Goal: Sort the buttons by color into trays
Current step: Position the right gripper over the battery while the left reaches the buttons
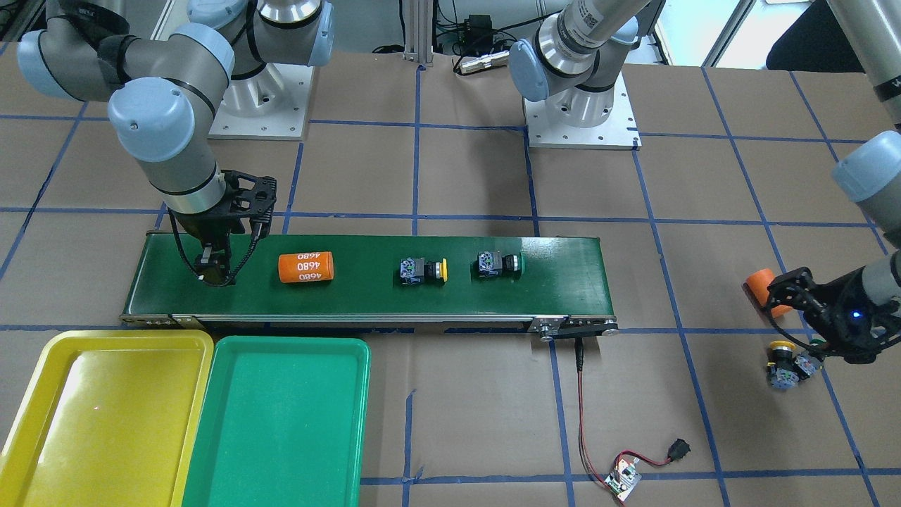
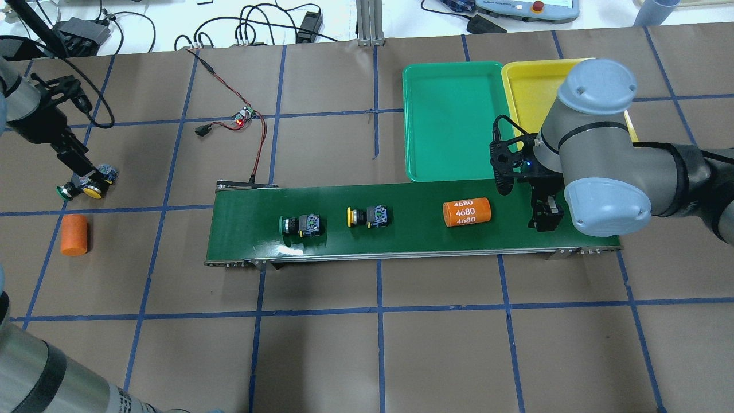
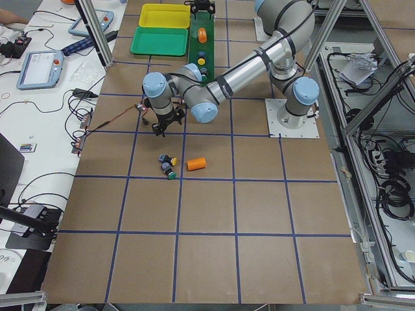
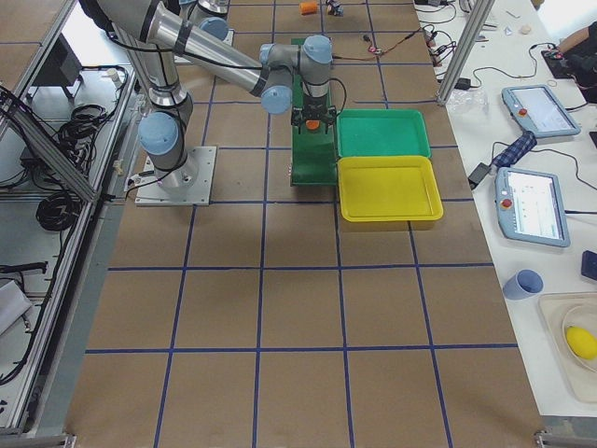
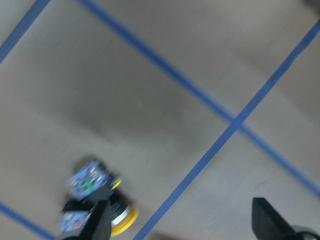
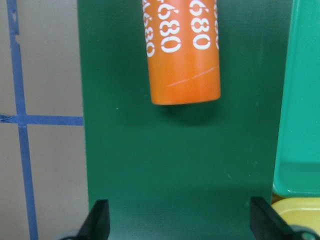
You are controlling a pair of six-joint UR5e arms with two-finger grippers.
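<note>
Two buttons lie on the dark green conveyor belt [image 1: 563,282]: a yellow-capped button [image 1: 422,270] and a green-capped button [image 1: 498,264]. Two more lie together on the table off the belt, one yellow-capped [image 2: 92,190] and one green-capped [image 2: 66,191]. My left gripper [image 2: 85,173] hovers open just over that pair, which shows beside one finger [image 5: 98,223] in the left wrist view. My right gripper [image 2: 545,221] hangs open over the belt's end near the trays, nothing between its fingers. The green tray [image 1: 281,422] and the yellow tray [image 1: 91,415] sit side by side, both bare.
An orange cylinder marked 4680 [image 1: 305,267] lies on the belt just ahead of my right gripper. A second orange cylinder [image 2: 74,234] lies on the table near the off-belt buttons. A small circuit board [image 1: 623,480] with red and black wires runs to the belt's end.
</note>
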